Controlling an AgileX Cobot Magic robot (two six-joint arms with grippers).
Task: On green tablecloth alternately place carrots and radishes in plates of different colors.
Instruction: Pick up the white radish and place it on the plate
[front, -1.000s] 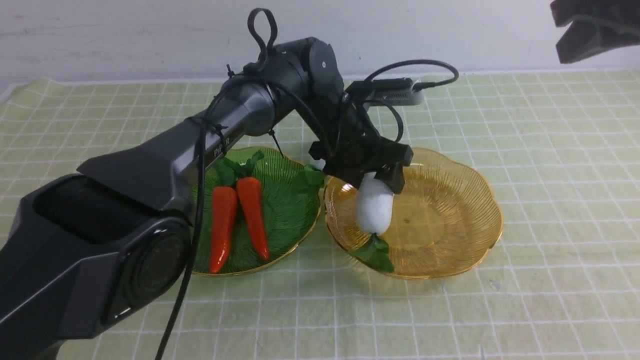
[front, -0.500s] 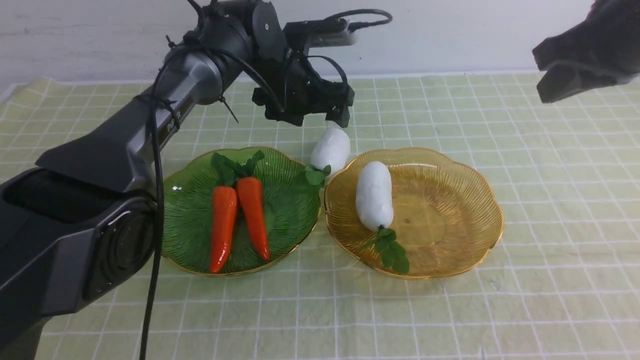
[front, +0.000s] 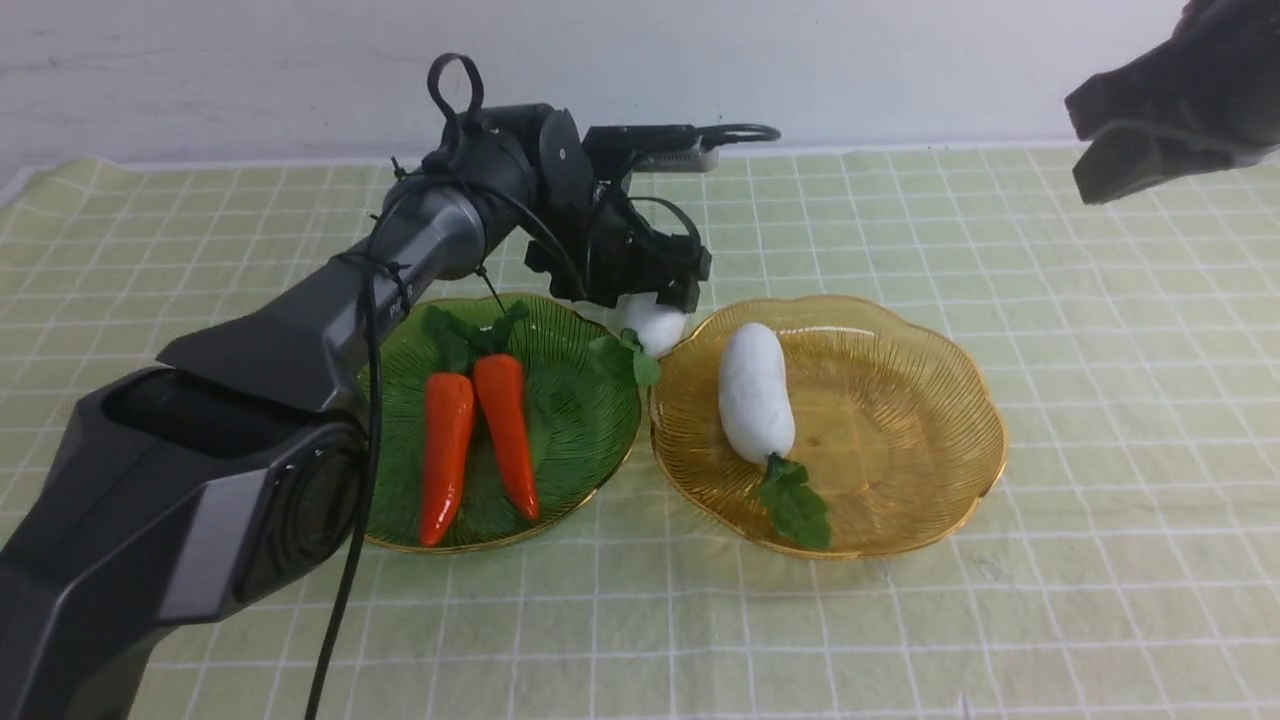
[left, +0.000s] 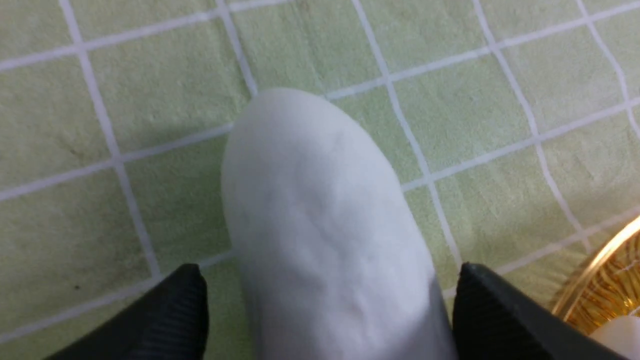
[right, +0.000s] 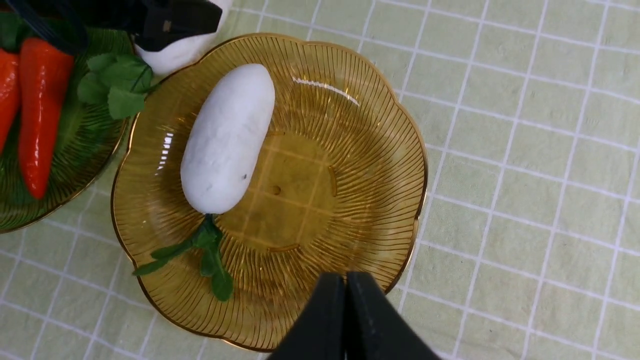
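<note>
We are bringing the left gripper (left: 327, 305) down over the loose radish (front: 655, 325), its fingers parted and standing on either side of the white body, not yet gripping as far as we can see. That radish is lying on the green tablecloth (front: 1060, 560) behind the gap between the two plates, its leaves reaching over the rim of the green plate (front: 580, 440). The right gripper (right: 345, 280) is waiting with its fingers pressed together, holding nothing, near the amber plate (front: 890, 430).

We are expecting the radish to be light and fairly firm, perhaps foam or plastic, and unlikely to break. Its rounded, plump body is probably inclined to roll or slip if we are pinching it off-centre, so we are aiming across the thick middle, with the fingers square to its length. We are avoiding the leaves, which are looking thin and floppy and are giving a poor hold. Both rims are sitting close, so we are judging that a straight lift is needed before any sideways move.

We are counting two radishes, one on the cloth and the other radish (front: 756, 395) resting in the amber plate; two carrots (front: 447, 455), both lying in the green plate; and two plates.
</note>
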